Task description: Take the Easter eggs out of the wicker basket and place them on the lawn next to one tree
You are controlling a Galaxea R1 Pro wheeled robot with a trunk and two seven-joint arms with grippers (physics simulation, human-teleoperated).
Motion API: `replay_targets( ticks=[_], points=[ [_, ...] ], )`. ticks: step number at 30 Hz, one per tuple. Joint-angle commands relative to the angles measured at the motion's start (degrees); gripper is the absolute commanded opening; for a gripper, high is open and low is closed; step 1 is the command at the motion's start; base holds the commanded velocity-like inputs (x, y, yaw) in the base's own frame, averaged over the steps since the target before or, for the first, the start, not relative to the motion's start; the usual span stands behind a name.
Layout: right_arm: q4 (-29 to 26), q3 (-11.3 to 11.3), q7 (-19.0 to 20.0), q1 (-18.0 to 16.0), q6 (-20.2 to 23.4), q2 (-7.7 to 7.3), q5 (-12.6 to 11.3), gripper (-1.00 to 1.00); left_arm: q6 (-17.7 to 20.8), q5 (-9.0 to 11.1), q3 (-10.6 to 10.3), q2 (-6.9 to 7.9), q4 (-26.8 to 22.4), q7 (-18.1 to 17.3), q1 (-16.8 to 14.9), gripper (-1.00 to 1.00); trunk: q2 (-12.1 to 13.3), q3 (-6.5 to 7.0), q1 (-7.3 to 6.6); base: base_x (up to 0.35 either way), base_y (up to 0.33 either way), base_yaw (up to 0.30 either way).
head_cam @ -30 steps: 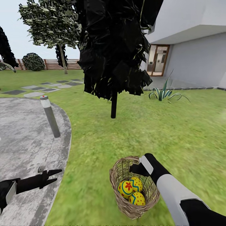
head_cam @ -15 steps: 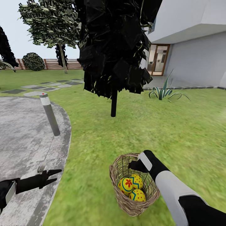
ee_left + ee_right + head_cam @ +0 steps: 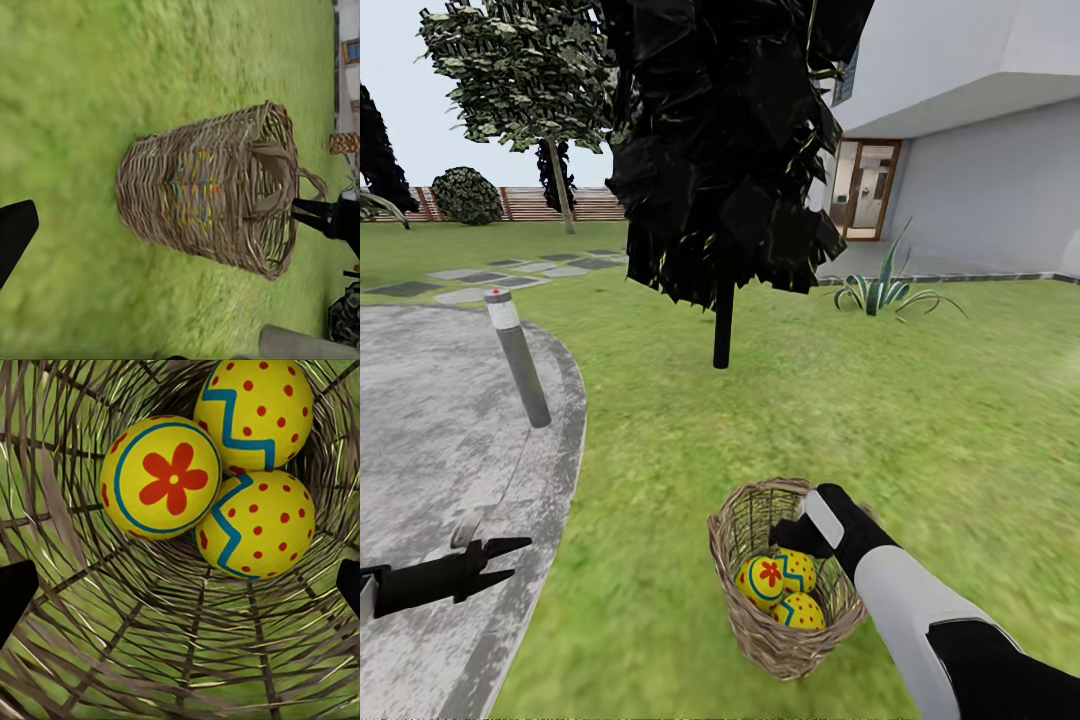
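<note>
At about eight o'clock in my head view, my left gripper point(image 3: 500, 560) hangs over the grey paving point(image 3: 440, 420), its two thin fingers spread apart and holding nothing. It sits well apart from the work. A grey post point(image 3: 518, 358) stands at ten o'clock on the paving's edge, and a black-leaved tree point(image 3: 723, 330) rises at twelve from the lawn point(image 3: 920, 400).

The basket point(image 3: 732, 560) stands upright on the grass at six o'clock, all three eggs point(image 3: 762, 583) bunched at its bottom, touching one another. My right gripper point(image 3: 788, 538) hovers at the basket's far rim, pointing down into the mouth. In the right wrist view I look straight down the weave: the eggs point(image 3: 225, 472) lie above the fingers' line, the two dark fingertips point(image 3: 13, 596) wide apart at either side and empty. The flowered egg point(image 3: 163, 476) sits nearest that fingertip.

I judge the right arm the one to use: a descent shifted towards the eggs should bracket one.
</note>
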Motion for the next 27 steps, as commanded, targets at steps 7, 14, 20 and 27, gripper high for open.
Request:
replay_targets(
  ticks=[7,14,20,27],
  points=[
    [0.6,0.4,-0.5,0.0,0.3,-0.05,-0.6,1.00,0.4,0.1,0.1,-0.01,0.0,-0.1,-0.1,1.00,0.0,-0.05,-0.01,0.004,0.001,0.000],
    [0.6,0.4,-0.6,0.0,0.3,-0.04,-0.6,1.00,0.0,0.1,0.0,-0.15,0.0,-0.1,0.0,1.00,0.0,-0.05,-0.01,0.092,0.059,0.000],
    [0.7,0.4,-0.6,0.0,0.3,-0.05,-0.7,1.00,0.0,0.1,0.0,-0.12,0.0,-0.1,-0.1,1.00,0.0,-0.05,-0.01,0.034,0.023,0.000],
    [0.8,0.4,-0.6,0.0,0.2,-0.04,-0.6,1.00,0.0,0.1,0.0,-0.13,0.0,-0.1,-0.1,1.00,0.0,-0.05,-0.01,0.125,0.093,0.000]
  ],
)
